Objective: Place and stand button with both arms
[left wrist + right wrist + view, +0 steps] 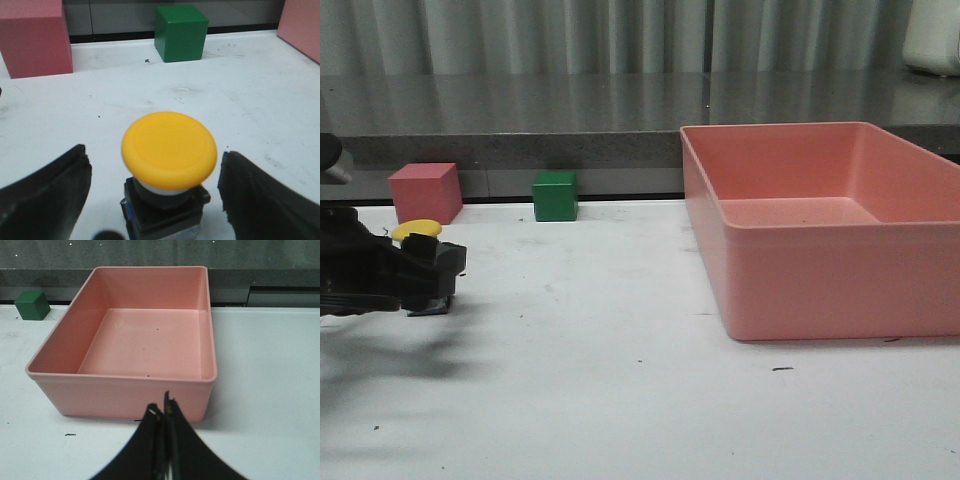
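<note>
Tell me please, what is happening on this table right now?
The left pincer is open around the button, which stands upright on the white table, yellow cap up; its fingers do not touch it. The right pincer is shut and empty, facing the empty pink bin. The pink cube and green cube sit untouched at the back.

The white table (620, 400) is scuffed and carries small dark specks. On it rest a pink cube (424, 192) and a green cube (555, 195) near its far edge, a large pink bin (820, 290) on the right, and the upright button (418, 232) at left.
</note>
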You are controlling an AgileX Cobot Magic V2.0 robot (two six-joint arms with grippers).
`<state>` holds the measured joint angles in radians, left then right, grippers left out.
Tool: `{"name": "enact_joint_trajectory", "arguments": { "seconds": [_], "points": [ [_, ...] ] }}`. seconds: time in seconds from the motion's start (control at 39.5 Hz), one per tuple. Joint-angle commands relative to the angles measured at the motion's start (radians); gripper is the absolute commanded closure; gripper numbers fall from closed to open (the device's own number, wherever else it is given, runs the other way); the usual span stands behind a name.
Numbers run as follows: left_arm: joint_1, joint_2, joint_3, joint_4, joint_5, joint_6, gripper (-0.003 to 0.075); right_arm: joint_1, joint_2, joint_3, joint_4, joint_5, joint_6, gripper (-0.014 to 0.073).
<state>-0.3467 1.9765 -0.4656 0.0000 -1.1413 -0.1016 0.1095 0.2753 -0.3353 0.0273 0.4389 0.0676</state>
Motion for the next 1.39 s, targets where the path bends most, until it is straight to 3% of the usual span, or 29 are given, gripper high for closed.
{"name": "enact_joint_trajectory", "arguments": {
  "seconds": [0.0,0.2,0.46,0.66,0.78,1.11,1.37],
  "points": [
    [0.001,-0.079,-0.006,-0.01,-0.168,-0.001,0.0188,-0.005,0.008,-0.027,-0.011,-0.08,-0.009,0.0664],
    [0.001,-0.267,-0.019,-0.01,0.047,-0.001,0.0185,-0.005,0.008,-0.027,-0.011,-0.08,-0.009,0.0664],
    [0.001,-0.612,-0.115,-0.01,0.49,-0.001,0.0185,-0.005,0.008,-0.027,-0.011,-0.08,-0.009,0.0664],
    [0.001,-0.849,-0.182,-0.01,0.747,-0.001,0.0204,-0.005,0.008,-0.027,-0.011,-0.08,-0.009,0.0664],
    [0.001,-0.993,-0.184,-0.01,0.869,-0.001,0.0302,-0.005,0.008,-0.027,-0.011,-0.08,-0.009,0.0664],
    [0.001,-1.327,-0.184,-0.006,1.259,-0.001,0.0741,-0.005,0.008,-0.027,-0.011,-0.08,-0.009,0.0664],
    [0.001,-1.564,-0.184,0.06,1.584,-0.001,0.074,-0.005,0.008,-0.027,-0.011,-0.08,-0.009,0.0664]
  ]
}}
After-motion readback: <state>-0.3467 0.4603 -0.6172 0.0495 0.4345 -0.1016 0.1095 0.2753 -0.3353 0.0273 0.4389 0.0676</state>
